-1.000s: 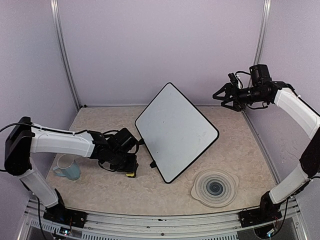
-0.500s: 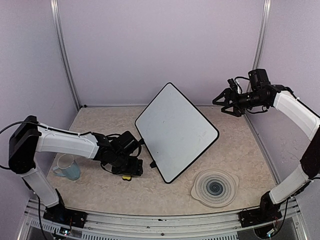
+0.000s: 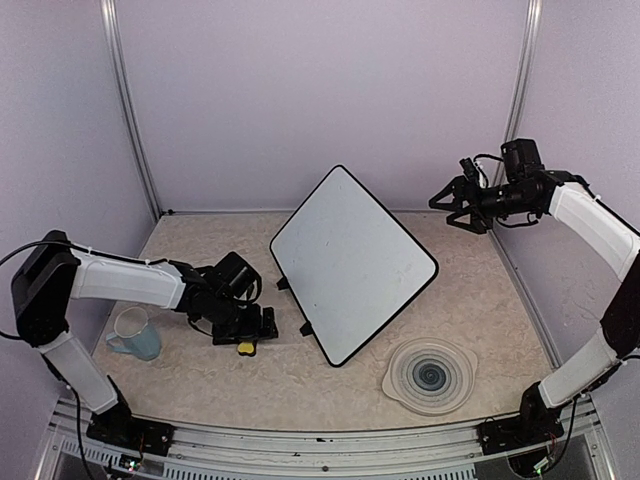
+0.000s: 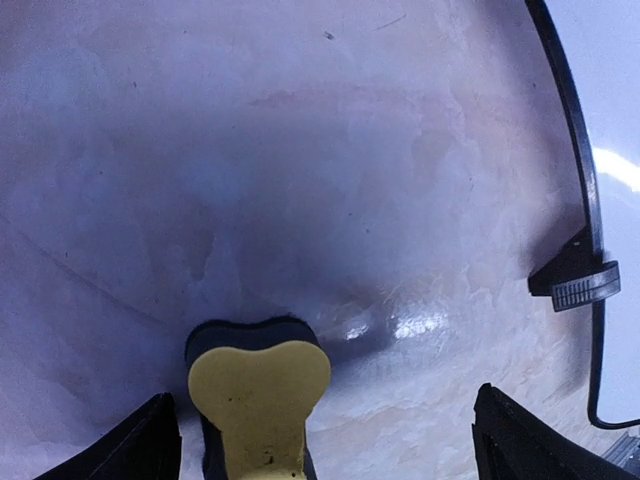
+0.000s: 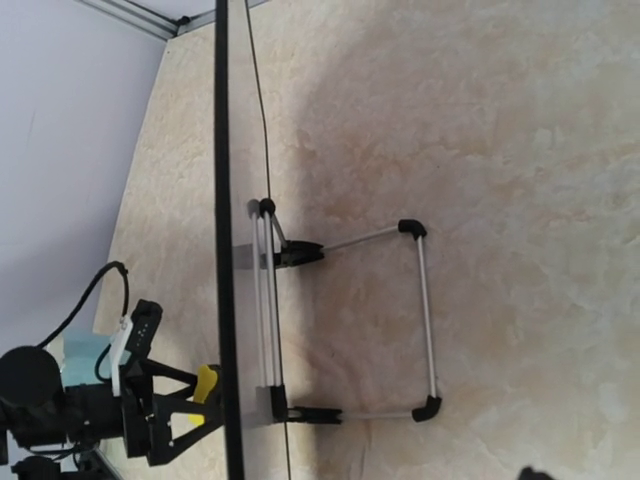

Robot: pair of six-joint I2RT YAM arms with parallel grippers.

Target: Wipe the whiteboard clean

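Your left hand point(image 3: 248, 330) hangs wide open and empty over the small yellow-and-black eraser point(image 4: 258, 385) on the beige worktop point(image 3: 480, 300), your right hand point(image 3: 452, 203) open and empty aloft; swing the left arm carelessly and it may strike the black-framed white whiteboard point(image 3: 350, 265) propped mid-worktop, toppling it.

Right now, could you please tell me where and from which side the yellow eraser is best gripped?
Grip the eraser across the narrower part of its yellow handle, coming straight down from above. It lies flat on the table with the handle facing up, and the left gripper hangs over it, jaws open on either side, so that approach looks the simplest.
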